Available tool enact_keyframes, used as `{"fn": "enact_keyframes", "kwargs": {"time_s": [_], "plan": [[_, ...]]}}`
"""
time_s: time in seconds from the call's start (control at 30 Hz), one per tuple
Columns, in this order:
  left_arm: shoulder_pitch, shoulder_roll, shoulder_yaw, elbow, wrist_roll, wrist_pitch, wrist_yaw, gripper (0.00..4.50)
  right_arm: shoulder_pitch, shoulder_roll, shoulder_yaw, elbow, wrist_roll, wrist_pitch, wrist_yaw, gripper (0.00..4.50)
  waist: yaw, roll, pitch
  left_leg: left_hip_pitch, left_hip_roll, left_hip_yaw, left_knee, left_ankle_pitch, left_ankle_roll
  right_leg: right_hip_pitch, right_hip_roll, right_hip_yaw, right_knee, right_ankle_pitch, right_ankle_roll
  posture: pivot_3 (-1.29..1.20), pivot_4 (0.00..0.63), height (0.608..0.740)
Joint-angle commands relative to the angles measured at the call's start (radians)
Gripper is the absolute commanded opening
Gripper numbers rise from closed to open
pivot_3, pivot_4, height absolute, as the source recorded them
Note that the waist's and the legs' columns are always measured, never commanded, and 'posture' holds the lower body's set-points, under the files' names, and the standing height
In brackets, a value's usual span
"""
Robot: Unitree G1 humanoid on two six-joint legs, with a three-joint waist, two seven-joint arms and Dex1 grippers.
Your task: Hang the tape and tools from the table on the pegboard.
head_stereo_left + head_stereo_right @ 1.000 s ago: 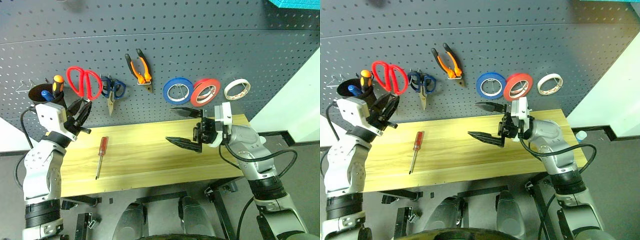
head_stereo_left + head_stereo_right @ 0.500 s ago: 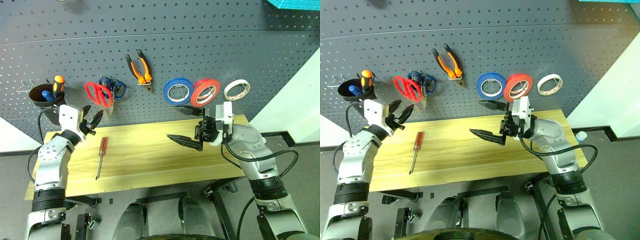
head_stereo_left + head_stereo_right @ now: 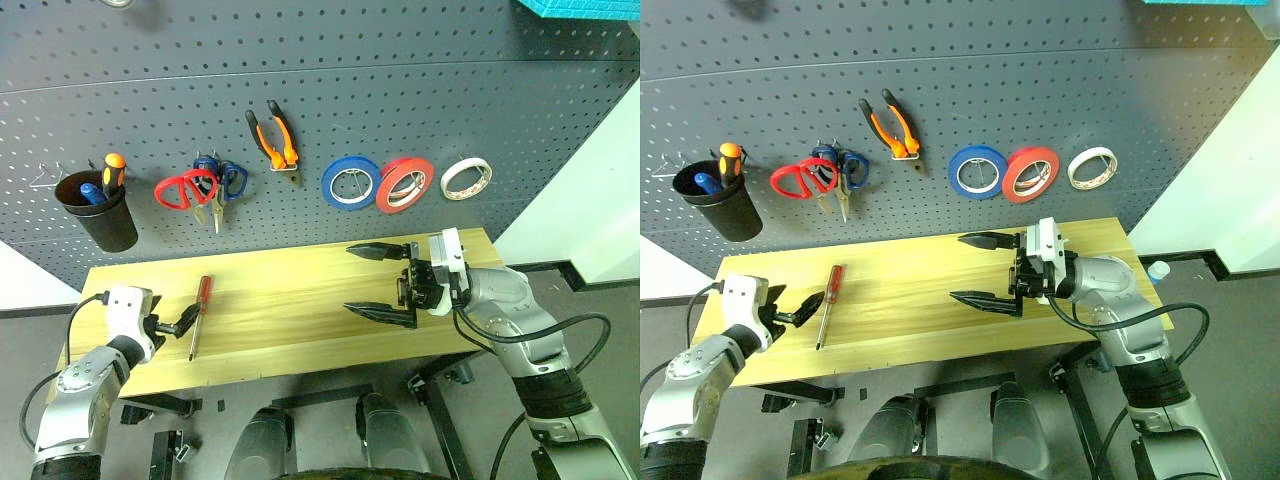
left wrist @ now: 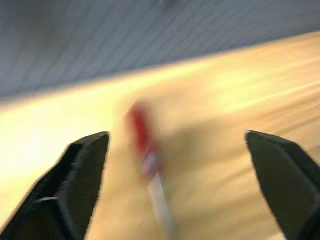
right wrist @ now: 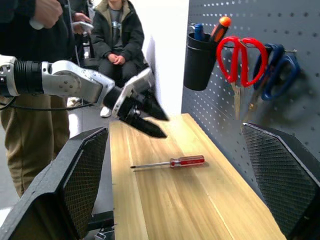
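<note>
A slim red-handled screwdriver (image 3: 201,314) lies on the light wood table (image 3: 300,330). My left gripper (image 3: 180,322) is low over the table's left end, open, just left of the screwdriver and holding nothing. In the left wrist view the screwdriver (image 4: 144,147) lies ahead between the spread fingers (image 4: 82,165). On the pegboard (image 3: 400,90) hang the red scissors (image 3: 183,190), the orange-and-black pliers (image 3: 273,138) and the whitish tape (image 3: 466,178). My right gripper (image 3: 352,278) hovers open and empty over the table's right half, pointing left.
Blue scissors (image 3: 224,180) hang against the red ones. A blue roll (image 3: 350,182) and a red roll (image 3: 405,185) hang left of the tape. A black cup (image 3: 97,212) holds an orange-handled screwdriver (image 3: 113,169). People (image 5: 117,35) are beyond the table's left end.
My left gripper opened and let go of the red scissors, which now hang on the pegboard, then dropped to the table beside the screwdriver. My right gripper sank slightly.
</note>
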Motion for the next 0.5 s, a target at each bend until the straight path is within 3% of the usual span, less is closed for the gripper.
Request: {"fn": "enact_keyframes", "kwargs": {"time_s": [0.03,0.2,0.5], "plan": [[-0.104,-0.035,0.006,0.017,0.015,0.219,0.177,4.49,-0.012,0.008,-0.003,0.001,-0.012,-0.024,0.008,4.50,0.005,0.000,0.000,0.002,0.000,0.000,0.000,0.000,0.000,0.002,0.000,0.000,0.000,0.000,0.000,0.01,0.113,0.740],[-0.279,-0.054,-0.042,0.167,0.065,0.345,0.257,4.49,-0.014,0.020,0.001,0.003,-0.024,-0.024,0.007,4.50,0.009,-0.001,0.000,0.005,0.000,-0.001,-0.001,0.000,0.000,0.005,0.000,-0.001,-0.001,0.002,0.004,0.00,0.113,0.740],[-0.577,-0.029,-0.080,0.641,0.134,0.274,0.226,4.49,0.018,0.013,-0.017,-0.022,-0.030,-0.026,-0.014,4.50,0.013,-0.001,0.000,0.003,0.000,-0.001,-0.003,0.000,0.000,0.003,0.000,-0.001,-0.002,0.001,0.005,-0.03,0.116,0.740]]}}
